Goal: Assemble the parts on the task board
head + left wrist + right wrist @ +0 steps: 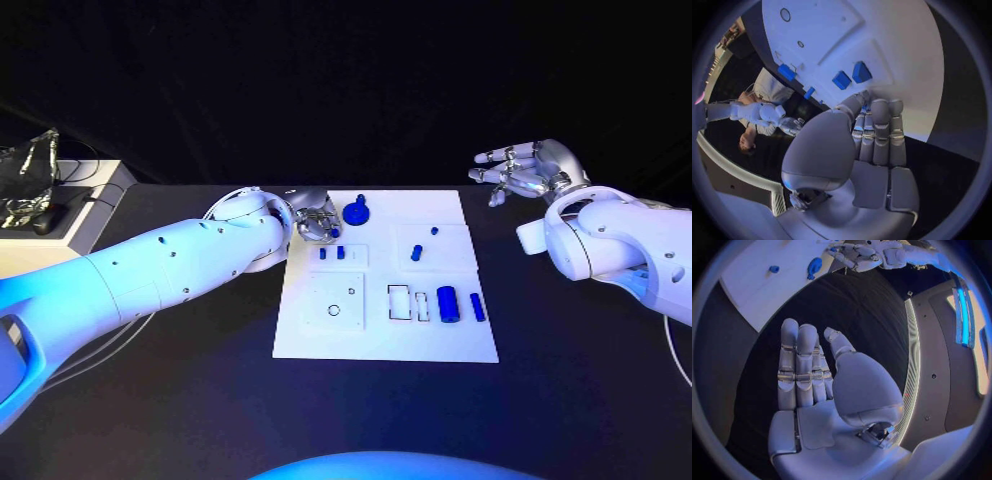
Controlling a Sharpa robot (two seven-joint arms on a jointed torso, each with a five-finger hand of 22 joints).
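Note:
The white task board (387, 330) lies mid-table. On it are a blue teardrop-shaped piece (356, 211), two small blue blocks (332, 253), a blue peg (415, 253), a blue cylinder (447, 303) and a blue bar (477, 307). My left hand (315, 218) hovers at the board's far left corner. Its fingers (879, 130) lie straight and hold a small blue piece, their tips just short of the two blocks (851, 76). My right hand (526, 170) is raised over the black table right of the board, its fingers (798, 365) spread and holding nothing. The right wrist view catches the teardrop piece (814, 267) on the board's corner (754, 280).
A grey side table (108, 195) with a dark device (32, 185) and cables stands at the far left. White inset plates (335, 305) and slot outlines (398, 303) mark the board. Bare black table lies in front of the board.

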